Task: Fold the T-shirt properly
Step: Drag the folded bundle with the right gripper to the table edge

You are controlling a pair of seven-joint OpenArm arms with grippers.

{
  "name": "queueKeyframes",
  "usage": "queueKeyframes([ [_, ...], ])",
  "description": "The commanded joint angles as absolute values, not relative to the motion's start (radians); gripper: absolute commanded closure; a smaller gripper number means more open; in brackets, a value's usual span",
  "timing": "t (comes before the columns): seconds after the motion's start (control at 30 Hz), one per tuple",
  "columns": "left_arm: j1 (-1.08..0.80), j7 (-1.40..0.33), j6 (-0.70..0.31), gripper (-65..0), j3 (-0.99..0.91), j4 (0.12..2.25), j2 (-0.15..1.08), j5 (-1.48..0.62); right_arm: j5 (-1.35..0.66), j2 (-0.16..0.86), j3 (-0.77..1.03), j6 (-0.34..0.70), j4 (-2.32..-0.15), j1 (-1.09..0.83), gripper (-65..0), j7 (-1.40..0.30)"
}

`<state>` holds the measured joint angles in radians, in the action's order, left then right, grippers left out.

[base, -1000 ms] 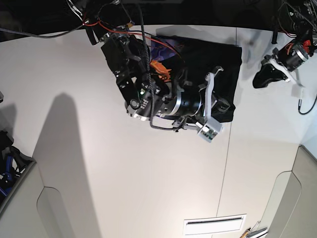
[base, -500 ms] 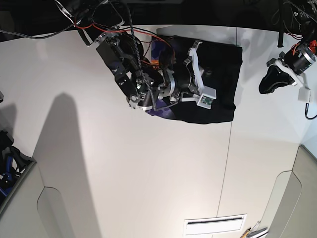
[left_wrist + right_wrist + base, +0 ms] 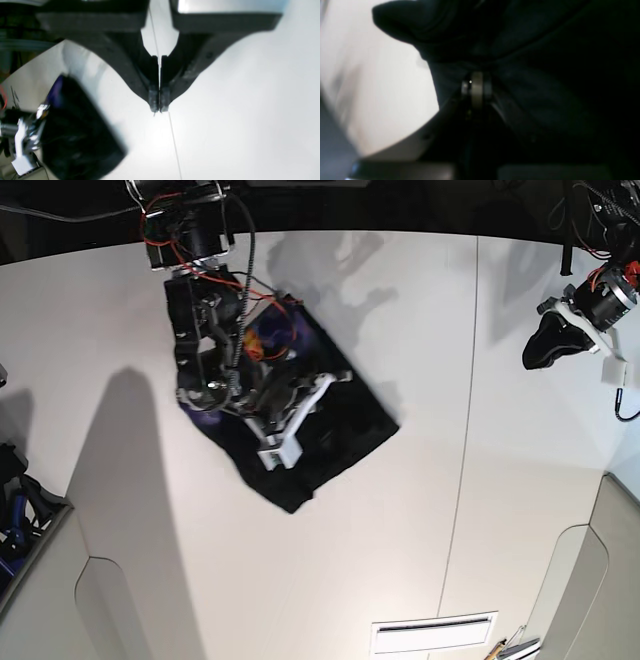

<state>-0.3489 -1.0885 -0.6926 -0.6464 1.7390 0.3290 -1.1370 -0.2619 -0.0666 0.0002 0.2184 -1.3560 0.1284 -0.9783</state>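
Right end effector (image 3: 476,86) clenched, pressing on T-shirt (image 3: 340,425) and dragging it; view dark. T-shirt lying folded on desk (image 3: 480,510), long axis running diagonally. Left end effector (image 3: 159,103) clenched empty, hovering well apart; right arm nearer.

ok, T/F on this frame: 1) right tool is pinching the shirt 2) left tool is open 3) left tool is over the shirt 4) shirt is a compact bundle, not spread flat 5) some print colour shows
1) False. The right tool is shut empty, pressing on black cloth of the T-shirt.
2) False. The left tool is shut, its pads meeting with nothing between them.
3) False. It hangs over the bare table, off to the side of the T-shirt.
4) True. In the base view it lies as a folded dark bundle set at an angle.
5) True. Orange and purple patches show at its upper edge beside the right arm.
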Motion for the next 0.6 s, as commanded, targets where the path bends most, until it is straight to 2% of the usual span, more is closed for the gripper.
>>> queueKeyframes([
  [0.0, -0.345, -1.074, -0.698, -3.1, -0.652, 1.755, 0.347, -1.159, -0.188, -0.058, 0.059, 0.186, -1.378, 0.11, 0.0, -1.025],
  [0.23, -0.344, -1.074, -0.698, -3.1, -0.652, 1.755, 0.347, -1.164, -0.202, -0.039, 0.387, 0.233, -1.559, 0.002, 0.0, -1.033],
  [0.4, -0.344, -1.074, -0.698, -3.1, -0.652, 1.755, 0.347, -1.164, -0.233, 0.024, 0.474, 0.232, -1.587, -0.055, 0.0, -1.026],
  [0.57, -0.344, -1.073, -0.698, -3.1, -0.652, 1.755, 0.347, -1.172, -0.304, 0.044, 0.507, 0.232, -1.595, -0.05, 0.0, -0.993],
])
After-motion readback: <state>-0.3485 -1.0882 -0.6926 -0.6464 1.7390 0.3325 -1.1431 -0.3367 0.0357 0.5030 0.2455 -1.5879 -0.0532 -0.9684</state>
